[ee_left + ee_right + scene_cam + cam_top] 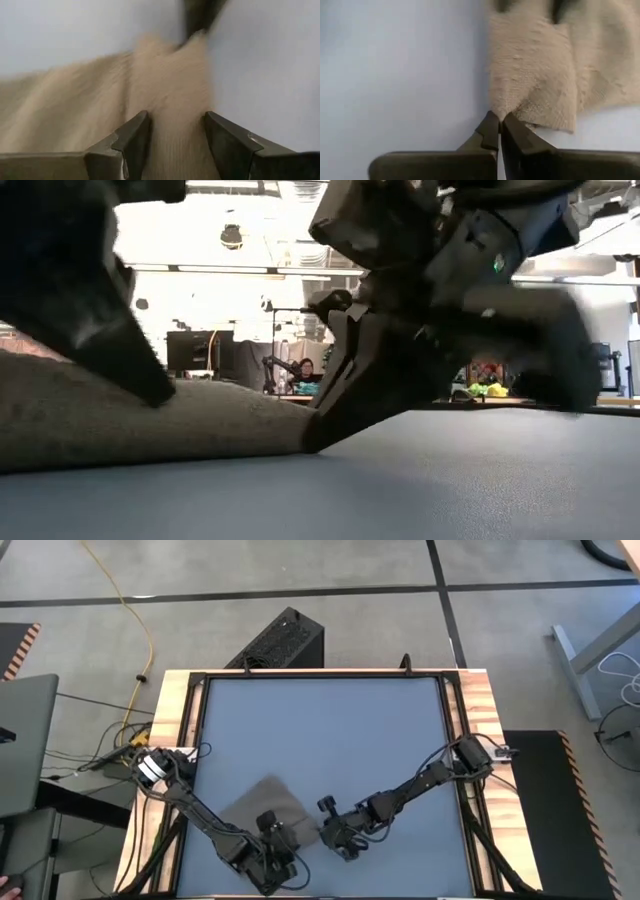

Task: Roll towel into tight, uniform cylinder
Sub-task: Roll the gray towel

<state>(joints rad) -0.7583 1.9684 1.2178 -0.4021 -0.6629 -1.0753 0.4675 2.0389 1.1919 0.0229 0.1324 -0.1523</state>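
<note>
From my station I saw the towel (262,802) lying loose at the near-left part of the blue-grey surface (330,730), with both arms crowded low over it and blocking most of the low view. The left pincer (172,132) stood wide, its 2 fingers straddling a ridge of cloth, while the right pincer (500,125) was pinched closed on the towel's corner. A black box (280,640) sat on the floor beyond the far edge.

taupe towel (262,802) lies rumpled, unrolled, on the table's near left part.
</note>
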